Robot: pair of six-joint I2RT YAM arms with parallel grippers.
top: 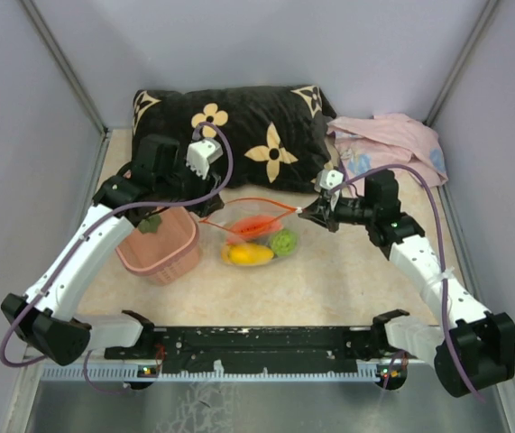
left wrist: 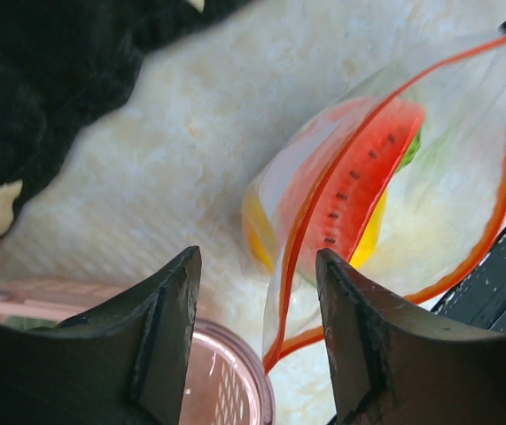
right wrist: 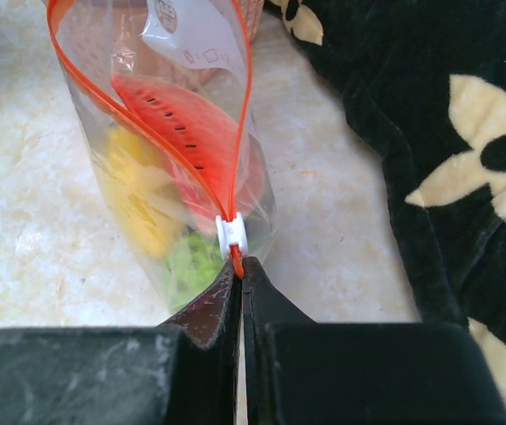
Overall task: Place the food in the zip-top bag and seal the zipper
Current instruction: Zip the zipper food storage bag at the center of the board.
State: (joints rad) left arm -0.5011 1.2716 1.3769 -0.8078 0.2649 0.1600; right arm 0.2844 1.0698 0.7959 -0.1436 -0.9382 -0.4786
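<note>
A: So, beige table (top: 347,289), grey walls (top: 22,135), black pillow (top: 239,126) behind. The zip-top bag (top: 257,230) lies mid-table, mouth open, with a watermelon slice (left wrist: 359,177), yellow piece (top: 248,255) and green piece (top: 282,242) inside.

B: Yep. The right gripper (right wrist: 240,266) pinches the zipper (right wrist: 249,97) end. The left gripper (left wrist: 257,258) gapes, empty. The pink basket (top: 162,253) maybe holds something.

Nothing legible anywhere; the white label (right wrist: 189,35) on the zip-top bag (right wrist: 102,84) is too blurred.
</note>
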